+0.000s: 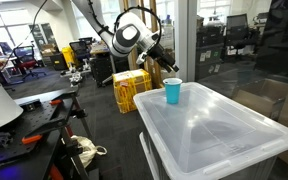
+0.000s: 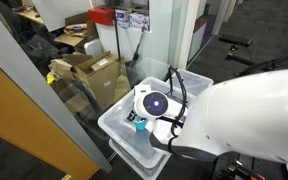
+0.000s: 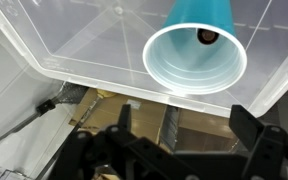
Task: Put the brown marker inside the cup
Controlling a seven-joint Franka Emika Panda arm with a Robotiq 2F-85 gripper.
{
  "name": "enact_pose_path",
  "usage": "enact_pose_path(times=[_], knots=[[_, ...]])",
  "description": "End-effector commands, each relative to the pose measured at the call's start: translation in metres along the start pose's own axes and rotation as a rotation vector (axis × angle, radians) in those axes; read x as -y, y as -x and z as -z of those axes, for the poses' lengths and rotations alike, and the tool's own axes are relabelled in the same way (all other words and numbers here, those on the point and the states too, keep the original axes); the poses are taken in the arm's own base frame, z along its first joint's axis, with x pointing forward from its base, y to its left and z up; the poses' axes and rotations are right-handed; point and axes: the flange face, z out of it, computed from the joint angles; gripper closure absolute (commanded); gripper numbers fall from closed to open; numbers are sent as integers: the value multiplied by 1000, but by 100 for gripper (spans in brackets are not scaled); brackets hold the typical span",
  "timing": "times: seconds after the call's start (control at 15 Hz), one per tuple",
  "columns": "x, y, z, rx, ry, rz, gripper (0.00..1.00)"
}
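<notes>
The blue cup stands upright at the far end of a clear plastic bin's lid. In the wrist view I look down into the cup. A small dark round end shows inside it against the far wall and looks like the brown marker's tip. The rest of the marker is hidden. My gripper is open and empty, its two dark fingers spread wide above and to the side of the cup. In an exterior view the gripper hangs just above and behind the cup. In the other exterior view only a sliver of the cup shows beside the arm.
A yellow crate stands on the floor behind the bin. The bin sits next to a glass wall, with cardboard boxes behind the glass. A bench with tools is at the left. The arm's big white link blocks much of that view.
</notes>
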Motion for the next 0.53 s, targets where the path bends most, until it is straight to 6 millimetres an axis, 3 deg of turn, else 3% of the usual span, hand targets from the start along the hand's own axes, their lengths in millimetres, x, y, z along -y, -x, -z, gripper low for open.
enact_pose_path(times=[0.0, 0.47], knots=[[-21, -14, 21, 41, -72, 15, 0], [-65, -29, 36, 77, -167, 6, 0]])
